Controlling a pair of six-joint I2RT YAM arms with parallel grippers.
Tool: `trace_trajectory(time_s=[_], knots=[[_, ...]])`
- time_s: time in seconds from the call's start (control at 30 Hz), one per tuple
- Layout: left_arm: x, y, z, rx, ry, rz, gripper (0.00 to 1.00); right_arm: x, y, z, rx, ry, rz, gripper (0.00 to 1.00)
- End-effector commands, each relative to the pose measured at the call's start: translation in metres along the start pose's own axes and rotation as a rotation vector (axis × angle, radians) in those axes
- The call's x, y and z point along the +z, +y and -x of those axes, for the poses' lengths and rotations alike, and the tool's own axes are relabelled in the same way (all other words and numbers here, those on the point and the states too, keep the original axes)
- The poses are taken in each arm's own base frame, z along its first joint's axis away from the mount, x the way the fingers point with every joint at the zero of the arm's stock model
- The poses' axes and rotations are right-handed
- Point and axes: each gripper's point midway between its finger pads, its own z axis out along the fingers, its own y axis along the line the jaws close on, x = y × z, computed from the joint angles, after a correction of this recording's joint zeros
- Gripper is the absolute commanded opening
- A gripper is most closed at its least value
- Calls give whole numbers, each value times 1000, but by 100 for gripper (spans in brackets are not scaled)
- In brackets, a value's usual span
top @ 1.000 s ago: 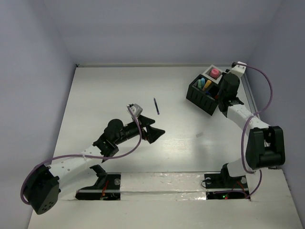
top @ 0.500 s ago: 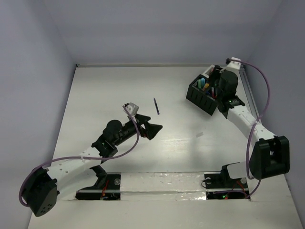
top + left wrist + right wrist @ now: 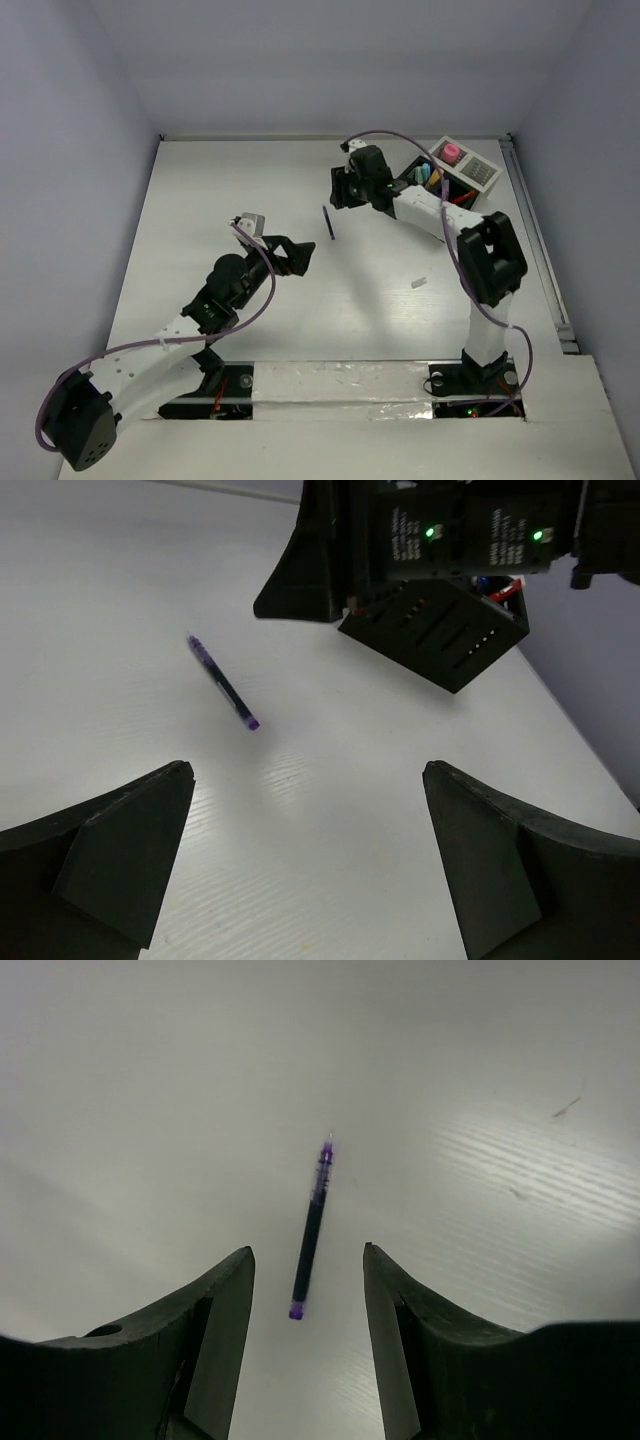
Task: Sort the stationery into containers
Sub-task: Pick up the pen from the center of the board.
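Swinging across from the far right corner, the right gripper point(image 3: 341, 190) now hangs over the one thin dark blue pen point(image 3: 327, 222). Its black fingers are spread and empty, and the pen lies flat on the table below the gap. The white table point(image 3: 220, 190) is faintly grained and walled by pale lavender panels point(image 3: 70, 150). The left gripper point(image 3: 296, 256) has shifted a little leftward and is spread wide and empty, with the pen just beyond it. One black multi-compartment organizer box point(image 3: 436, 630) with a white grid-topped section point(image 3: 480, 172) sits far right, partly hidden by the right arm. One pink-capped bottle point(image 3: 451, 152) stands at its far end, beside markers I cannot count. One small white scrap point(image 3: 419, 283) lies nearer.
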Motion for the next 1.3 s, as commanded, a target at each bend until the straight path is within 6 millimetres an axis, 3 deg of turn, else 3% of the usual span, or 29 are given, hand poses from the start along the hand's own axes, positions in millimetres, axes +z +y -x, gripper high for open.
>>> trace_trajectory(time_s=[0.0,0.27,0.53,0.57,0.63,0.77,0.83,0.97,1.07,1.1,1.17,1.2,1.23,1.27], knots=[[1,7,5,20,-32,30,99,6,19,-10,-19,70,37,54],[1,5,4,19,-30,16,99,70,23,-52,-60,198,7,53],[0,6,4,17,-33,11,99,100,-1,-66,-141,227,-178,50],[0,6,4,17,-32,10,99,101,-4,-69,-151,239,-186,38],[-1,4,5,17,-34,4,99,104,-5,-78,-152,266,-185,32],[-1,1,3,19,-29,-19,94,106,-7,-88,-144,296,-189,2],[0,-4,1,21,-19,-47,90,106,-8,-84,-140,274,-199,0],[4,-11,-6,17,10,-84,79,93,-2,-76,-114,240,-176,0],[7,-20,-16,-5,49,-137,76,69,21,-29,-52,86,-95,0],[8,-25,-16,-11,54,-160,75,46,27,-15,-34,39,-68,0],[13,-26,-23,-36,85,-162,74,23,47,15,12,-84,29,0],[15,-30,-23,-44,92,-177,74,15,47,-1,57,-74,45,0],[18,-29,-27,-52,109,-170,74,-14,58,21,86,-144,101,0],[19,-30,-28,-73,115,-168,73,-26,70,35,107,-212,169,0]])
